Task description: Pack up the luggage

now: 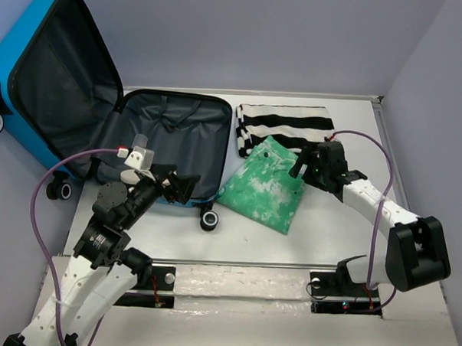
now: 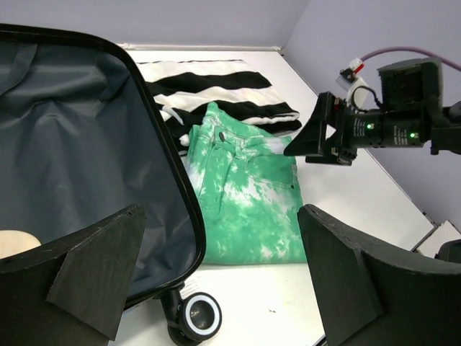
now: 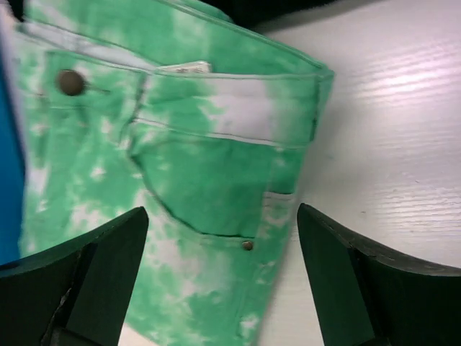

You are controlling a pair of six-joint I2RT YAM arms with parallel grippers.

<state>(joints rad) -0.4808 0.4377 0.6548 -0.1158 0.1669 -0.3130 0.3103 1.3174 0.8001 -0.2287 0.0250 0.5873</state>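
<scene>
White table (image 1: 343, 231), boxed by pale lilac walls (image 1: 260, 36); contents as follows. Item one: luggage (image 1: 171, 132), one piece, bright blue shell with black lining, lying open at the table's far left. Its lid (image 1: 59, 73) leans back against the left wall, presumably so that the base half faces up and can be filled from above; I see only a pale oval item in it so far. Wheels (image 1: 208, 219): three in view from above, black with white rings. Item two: green tie-dye trousers (image 1: 265, 182), one pair, folded, lying just right of the luggage with one corner against its rim and the far edge overlapping item three. Metal button (image 3: 70, 82): one showing at the waistband. Item three: black-and-white striped garment (image 1: 283, 125), one, folded, beside the luggage's right wall. Both garments sit outside the case, so I judge the packing barely begun. Pincers: two, both mine. My right pincer (image 1: 304, 162) hovers over the trousers with fingers spread wide and nothing between them, well placed to come down on the cloth near the pocket. My left pincer (image 1: 181, 184) hangs at the near rim of the luggage, likewise released and empty, perhaps to steady the case. Purple cables (image 1: 32, 206): two, one per arm.
</scene>
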